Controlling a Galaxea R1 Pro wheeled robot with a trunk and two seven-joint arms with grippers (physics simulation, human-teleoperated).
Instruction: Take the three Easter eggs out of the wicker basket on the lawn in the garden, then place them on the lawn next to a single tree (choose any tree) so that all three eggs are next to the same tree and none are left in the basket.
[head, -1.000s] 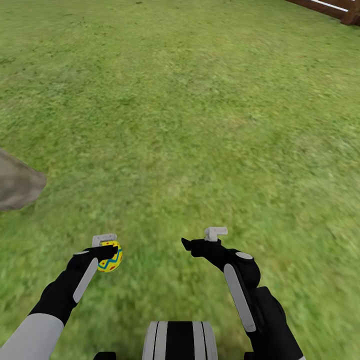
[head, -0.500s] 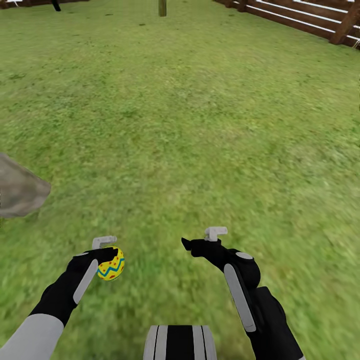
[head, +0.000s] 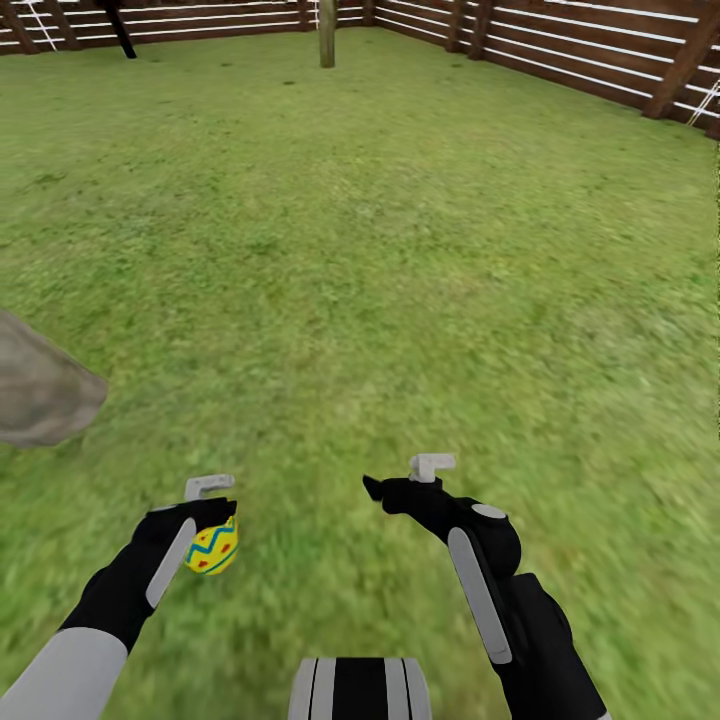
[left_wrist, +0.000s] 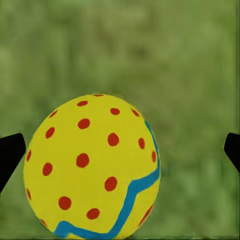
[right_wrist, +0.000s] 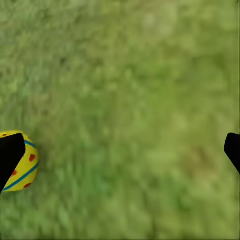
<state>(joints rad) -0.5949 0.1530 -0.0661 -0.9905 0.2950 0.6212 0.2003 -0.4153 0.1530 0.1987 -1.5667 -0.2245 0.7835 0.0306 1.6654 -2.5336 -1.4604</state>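
One Easter egg (head: 213, 547), yellow with red dots and a blue zigzag band, sits just below my left gripper (head: 214, 512) over the lawn (head: 380, 250). In the left wrist view the egg (left_wrist: 92, 167) lies between the fingertips (left_wrist: 10, 155), which stand wide apart and do not grip it. My right gripper (head: 376, 490) is open and empty over bare grass; its wrist view catches the egg (right_wrist: 24, 161) beside one fingertip (right_wrist: 10, 155). A thick grey-brown tree trunk (head: 40, 390) enters from the left edge. The wicker basket is out of view.
A brown slat fence (head: 580, 60) bounds the garden at the back and right. A thin trunk (head: 326, 30) stands far ahead by the fence, with a dark stem (head: 118, 28) at the far left. Open grass spreads ahead.
The head view has tilted up, bringing the fence and far trunk into the picture. The egg has sunk lower from the left gripper's fingers. The arms have barely moved.
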